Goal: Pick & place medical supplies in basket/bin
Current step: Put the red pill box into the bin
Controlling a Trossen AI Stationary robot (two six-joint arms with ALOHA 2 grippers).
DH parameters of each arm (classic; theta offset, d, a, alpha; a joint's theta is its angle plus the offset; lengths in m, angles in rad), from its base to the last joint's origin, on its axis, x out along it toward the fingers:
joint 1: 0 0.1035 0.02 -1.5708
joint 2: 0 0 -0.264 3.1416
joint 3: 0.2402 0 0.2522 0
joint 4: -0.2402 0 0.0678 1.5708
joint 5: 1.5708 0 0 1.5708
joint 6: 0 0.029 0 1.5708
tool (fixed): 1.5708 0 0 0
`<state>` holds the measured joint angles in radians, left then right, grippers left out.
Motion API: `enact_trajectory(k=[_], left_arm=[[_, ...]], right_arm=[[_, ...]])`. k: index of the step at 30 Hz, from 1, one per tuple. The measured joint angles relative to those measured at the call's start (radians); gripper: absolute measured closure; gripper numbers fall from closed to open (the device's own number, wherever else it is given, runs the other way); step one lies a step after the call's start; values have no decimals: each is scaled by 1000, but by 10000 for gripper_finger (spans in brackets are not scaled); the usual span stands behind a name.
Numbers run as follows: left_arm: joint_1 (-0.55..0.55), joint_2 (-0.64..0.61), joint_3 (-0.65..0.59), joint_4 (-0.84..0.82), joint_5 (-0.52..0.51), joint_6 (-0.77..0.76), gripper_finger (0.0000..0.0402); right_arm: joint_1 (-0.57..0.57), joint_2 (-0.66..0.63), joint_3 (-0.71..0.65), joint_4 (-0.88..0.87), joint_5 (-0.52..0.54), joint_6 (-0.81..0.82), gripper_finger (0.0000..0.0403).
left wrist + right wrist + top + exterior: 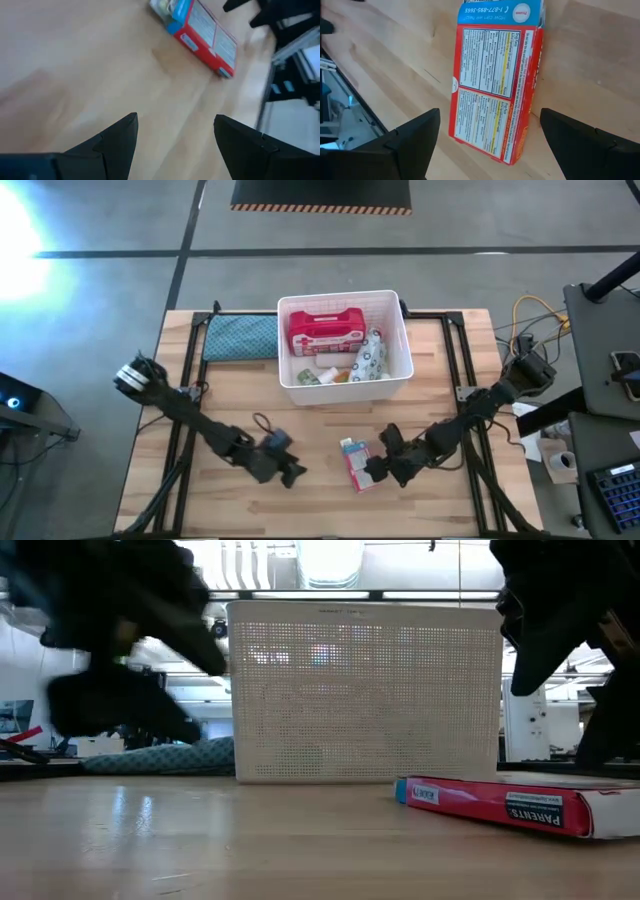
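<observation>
One box (pixel 355 463) left on table, lower centre of high view, flat, just beside right gripper (pixel 381 470); bin (pixel 345 385) upper centre, well apart, case (pixel 324 332) and packet (pixel 369 358) inside

Risk: low flat box, fingers may skid over it or push it aside, or pinch shallow so it drops short of bin

Right fingers (pixel 405 142) spread wide, straddling box end, empty, touching nothing; left gripper (pixel 289 472) lower centre-left, fingers (pixel 112 145) spread, empty
</observation>
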<state>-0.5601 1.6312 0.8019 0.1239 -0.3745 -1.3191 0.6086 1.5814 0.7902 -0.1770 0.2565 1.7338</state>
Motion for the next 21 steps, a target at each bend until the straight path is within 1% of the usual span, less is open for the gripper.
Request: enact_trajectory(k=[2, 7, 12, 16, 21], left_arm=[[40, 56, 56, -2, 41, 54, 160], [143, 160, 197, 6, 215, 201, 160], [175, 257, 317, 5, 368, 305, 160], [175, 324, 360, -7, 399, 311, 160], [176, 363, 360, -1, 399, 293, 160]], right_arm=[[0, 9, 0, 4, -3, -14, 69], [-1, 56, -13, 18, -32, -54, 69], [-3, 95, -27, 134, -41, -95, 74], [-5, 123, -28, 184, -49, -118, 76], [-9, 138, -31, 234, -43, -130, 76]])
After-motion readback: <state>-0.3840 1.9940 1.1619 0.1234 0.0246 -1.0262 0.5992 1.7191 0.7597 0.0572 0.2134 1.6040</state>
